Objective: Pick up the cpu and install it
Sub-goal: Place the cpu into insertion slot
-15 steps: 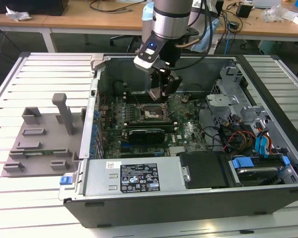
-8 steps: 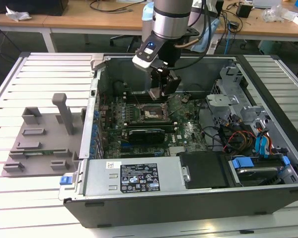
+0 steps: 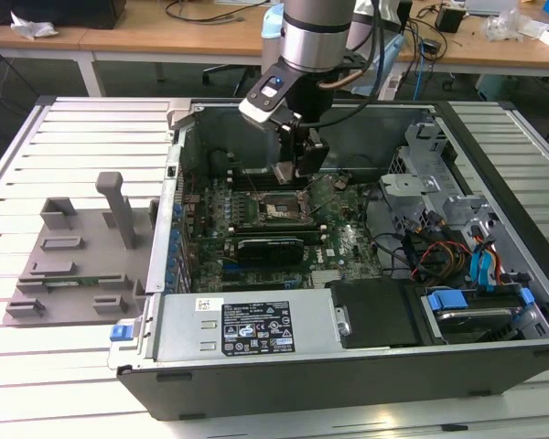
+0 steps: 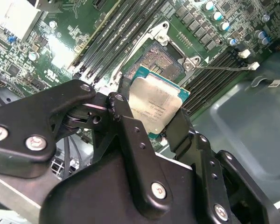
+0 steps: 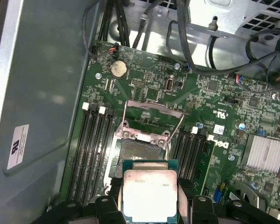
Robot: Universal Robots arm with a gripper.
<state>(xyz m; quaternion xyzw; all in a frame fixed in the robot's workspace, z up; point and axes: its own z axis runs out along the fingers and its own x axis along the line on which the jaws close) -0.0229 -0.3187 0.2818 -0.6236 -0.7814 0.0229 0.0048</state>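
Observation:
The cpu (image 4: 154, 105) is a flat square chip with a silver metal top and a green rim. My gripper (image 4: 151, 117) is shut on it, one black finger (image 4: 122, 112) on each of two opposite edges. It hangs flat a little above the motherboard, partly over the open socket (image 4: 161, 58) and offset from it towards one side. The first wrist view shows the cpu (image 5: 149, 193) over the socket (image 5: 134, 151) edge nearest the gripper (image 5: 149, 199). In the exterior view the gripper (image 3: 291, 171) is inside the computer case, just above the socket (image 3: 276, 208).
The socket's load plate (image 5: 149, 120) stands raised and its lever (image 4: 224, 68) is swung out. Memory slots (image 5: 91, 144) flank the socket. A heatsink (image 5: 266, 151), cables (image 3: 439, 251) and a drive cage (image 3: 421, 174) crowd the case's right. A grey fixture (image 3: 73, 256) lies outside on the left.

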